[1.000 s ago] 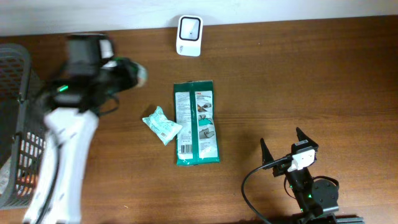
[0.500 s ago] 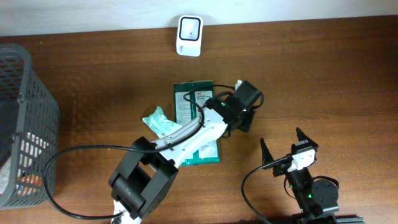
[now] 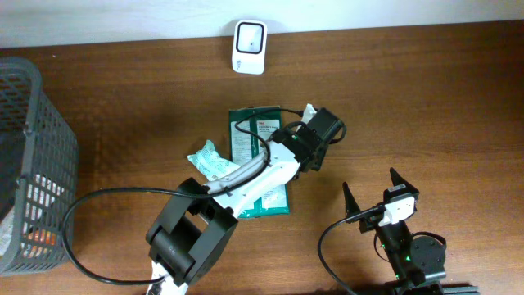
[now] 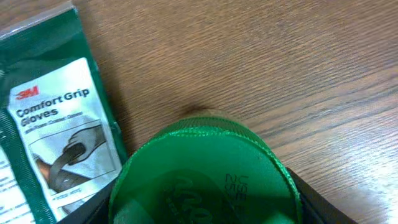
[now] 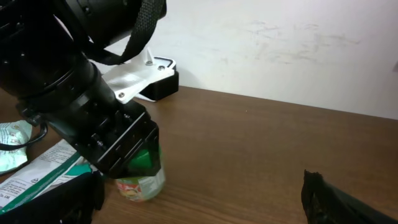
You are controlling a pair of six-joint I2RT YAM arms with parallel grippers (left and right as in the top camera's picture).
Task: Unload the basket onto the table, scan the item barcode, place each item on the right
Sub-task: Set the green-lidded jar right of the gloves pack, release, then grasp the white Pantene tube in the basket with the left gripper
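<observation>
Left gripper point(image 5: 138, 158) clamps green-capped jar point(image 5: 142, 177) beside glove pack point(image 3: 258, 160); right gripper point(image 3: 370, 187) spread wide, idle — turn barcode squarely toward scanner point(image 3: 249, 36) at tabletop's far edge

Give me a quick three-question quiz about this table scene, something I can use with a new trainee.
1. True or false: the left end effector is closed on a green-lidded jar.
2. Multiple choice: the glove pack A) hangs in the air, B) lies flat on the table, C) stands upright on end.
3. Fill in: seen from the robot's side, the white scanner stands at the table's ____ edge.

Key: 1 true; 2 B; 3 far.
</observation>
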